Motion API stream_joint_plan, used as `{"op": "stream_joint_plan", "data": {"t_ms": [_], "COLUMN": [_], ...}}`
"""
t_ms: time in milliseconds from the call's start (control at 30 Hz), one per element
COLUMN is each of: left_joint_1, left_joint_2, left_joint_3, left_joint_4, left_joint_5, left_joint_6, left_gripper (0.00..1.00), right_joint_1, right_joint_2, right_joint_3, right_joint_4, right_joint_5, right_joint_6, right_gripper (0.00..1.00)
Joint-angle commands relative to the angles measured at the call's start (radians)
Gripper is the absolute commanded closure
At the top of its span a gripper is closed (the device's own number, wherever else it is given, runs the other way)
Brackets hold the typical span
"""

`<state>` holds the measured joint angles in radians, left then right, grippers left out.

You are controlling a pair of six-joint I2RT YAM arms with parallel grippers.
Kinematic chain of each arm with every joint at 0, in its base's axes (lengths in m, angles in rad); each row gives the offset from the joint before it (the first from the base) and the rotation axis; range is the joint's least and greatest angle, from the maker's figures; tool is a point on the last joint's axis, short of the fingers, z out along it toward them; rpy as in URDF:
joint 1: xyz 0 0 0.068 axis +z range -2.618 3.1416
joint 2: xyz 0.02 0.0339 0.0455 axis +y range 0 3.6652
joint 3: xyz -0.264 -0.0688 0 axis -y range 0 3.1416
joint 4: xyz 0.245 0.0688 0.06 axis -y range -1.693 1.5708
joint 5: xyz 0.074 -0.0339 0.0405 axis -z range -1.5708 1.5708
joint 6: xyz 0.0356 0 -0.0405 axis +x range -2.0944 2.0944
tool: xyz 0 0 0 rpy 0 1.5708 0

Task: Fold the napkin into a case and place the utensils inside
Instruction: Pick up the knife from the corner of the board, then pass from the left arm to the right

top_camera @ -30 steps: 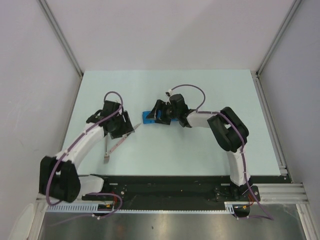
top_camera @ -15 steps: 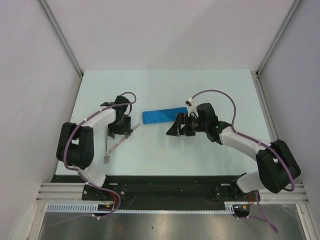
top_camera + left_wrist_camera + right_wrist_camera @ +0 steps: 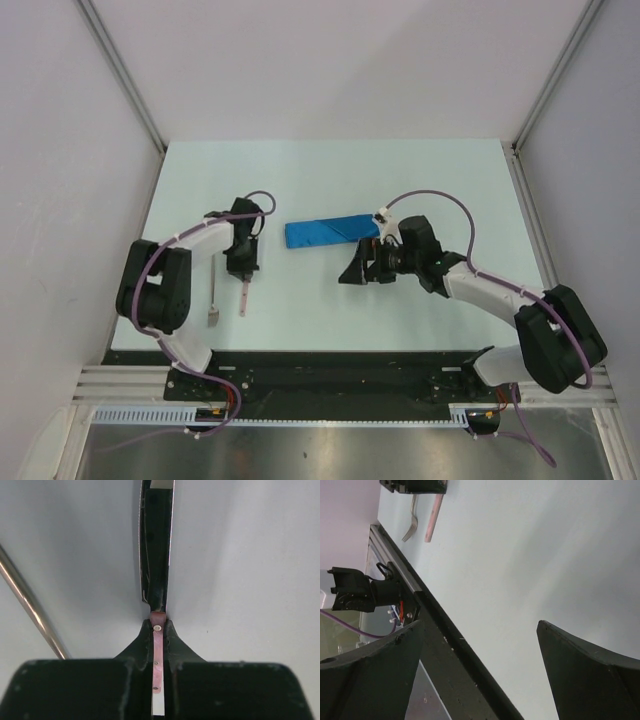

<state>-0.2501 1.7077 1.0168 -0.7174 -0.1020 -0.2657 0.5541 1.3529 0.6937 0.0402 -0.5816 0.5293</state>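
Note:
The napkin lies folded as a narrow royal-blue case point(image 3: 329, 230) at the table's middle. To its left my left gripper point(image 3: 243, 272) point(image 3: 158, 622) is shut on the pinkish handle of a knife point(image 3: 243, 298) point(image 3: 156, 545), whose shiny length runs on past the fingertips. A silver fork point(image 3: 214, 290) point(image 3: 30, 605) lies just left of it, parallel and apart. The right wrist view shows both utensils, the knife point(image 3: 434, 517) and the fork point(image 3: 410, 527), far off. My right gripper point(image 3: 352, 272) point(image 3: 481, 625) stands wide open and holds nothing, a little below the case's right end.
The black rail point(image 3: 330, 365) point(image 3: 445, 640) runs along the table's near edge. Grey walls with metal posts point(image 3: 125, 75) close the left, back and right sides.
My left gripper has shut on the knife and swung it from a slant to lie parallel to the fork. My right gripper backed slightly away from the case.

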Motion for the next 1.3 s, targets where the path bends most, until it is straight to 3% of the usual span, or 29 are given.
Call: {"op": "stream_joint_plan", "data": {"t_ms": [0, 133, 233, 367, 433, 567, 767, 933, 967, 1033, 1067, 1100, 1133, 1167, 1233, 1267], "left_joint_1": [0.014, 0.014, 0.014, 0.009, -0.006, -0.023, -0.026, -0.026, -0.026, -0.028, -0.023, -0.015, -0.005, 0.018, 0.023, 0.028], "left_joint_2": [-0.112, -0.287, -0.459, -0.653, -0.716, -0.727, -0.712, -0.720, -0.717, -0.723, -0.726, -0.720, -0.714, -0.711, -0.743, -0.761], "left_joint_3": [-0.069, -0.076, -0.139, -0.280, -0.308, -0.264, -0.276, -0.284, -0.264, -0.261, -0.267, -0.262, -0.253, -0.226, -0.210, -0.218], "left_joint_4": [0.036, 0.039, 0.131, 0.281, 0.250, 0.121, 0.102, 0.133, 0.115, 0.125, 0.171, 0.179, 0.182, 0.194, 0.223, 0.266], "left_joint_5": [-0.036, 0.056, 0.261, 0.297, 0.259, 0.194, 0.271, 0.352, 0.352, 0.381, 0.402, 0.421, 0.465, 0.487, 0.483, 0.489], "left_joint_6": [-0.075, -0.174, -0.285, -0.534, -0.644, -0.714, -0.820, -0.857, -0.857, -0.862, -0.853, -0.831, -0.798, -0.697, -0.554, -0.512], "left_gripper": [1.00, 1.00, 1.00, 1.00, 1.00, 1.00, 1.00, 1.00, 1.00, 1.00, 1.00, 1.00, 0.97, 0.74, 0.48, 0.43], "right_joint_1": [0.015, 0.065, 0.159, 0.236, 0.254, 0.311, 0.382, 0.385, 0.382, 0.371, 0.347, 0.330, 0.310, 0.262, 0.216, 0.183], "right_joint_2": [0.106, 0.212, 0.287, 0.382, 0.400, 0.425, 0.503, 0.516, 0.508, 0.502, 0.491, 0.480, 0.465, 0.433, 0.405, 0.376], "right_joint_3": [0.029, 0.098, 0.156, 0.213, 0.242, 0.323, 0.437, 0.486, 0.486, 0.495, 0.498, 0.501, 0.492, 0.481, 0.471, 0.469], "right_joint_4": [0.081, 0.180, 0.289, 0.430, 0.466, 0.384, 0.278, 0.207, 0.170, 0.145, 0.112, 0.084, 0.061, 0.028, -0.073, -0.120], "right_joint_5": [0.012, 0.012, -0.032, -0.141, -0.138, -0.107, -0.074, -0.043, -0.012, -0.021, -0.050, -0.049, -0.060, -0.117, -0.258, -0.311], "right_joint_6": [-0.003, 0.049, 0.038, 0.096, 0.090, 0.023, -0.045, -0.095, -0.109, -0.129, -0.138, -0.143, -0.147, -0.167, -0.208, -0.277], "right_gripper": [0.00, 0.00, 0.00, 0.05, 0.09, 0.12, 0.25, 0.47, 0.61, 0.78, 0.94, 1.00, 1.00, 1.00, 1.00, 1.00]}}
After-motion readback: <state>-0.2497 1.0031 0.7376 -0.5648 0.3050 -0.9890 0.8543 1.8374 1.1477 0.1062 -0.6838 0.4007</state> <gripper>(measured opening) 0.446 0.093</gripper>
